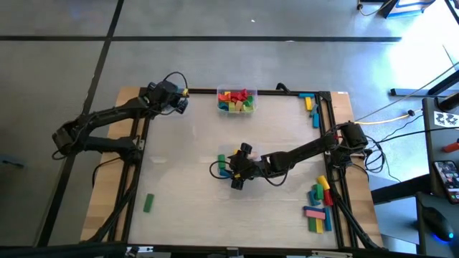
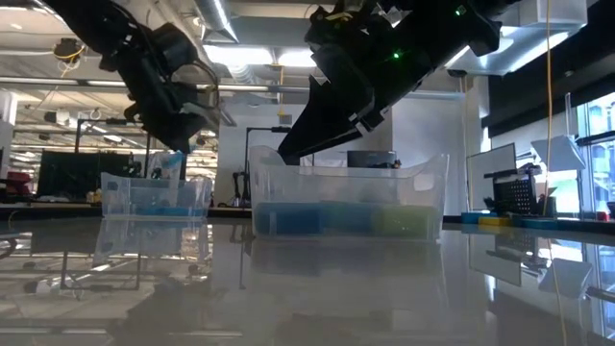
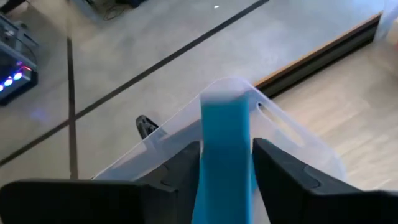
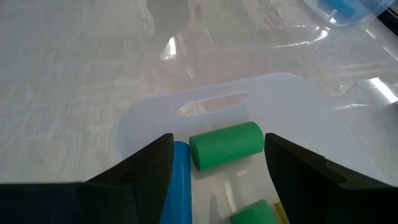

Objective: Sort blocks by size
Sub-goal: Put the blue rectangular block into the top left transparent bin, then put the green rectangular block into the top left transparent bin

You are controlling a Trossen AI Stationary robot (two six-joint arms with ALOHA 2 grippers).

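**Blue block going into a tub**

The left hand (image 3: 227,180) is letting go of a long blue block (image 3: 225,149) upright between its fingers, above a clear tub (image 3: 292,134) at the table's far left corner. The block looks light, stiff and smooth, so a mid-length pinch on its flat sides suits it.

The right hand (image 4: 217,180) is hanging wide open and empty over the middle tub (image 4: 286,106), just above a green cylinder (image 4: 225,145) lying inside. More blocks (image 1: 320,201) are lying along the table's (image 1: 186,179) right edge.
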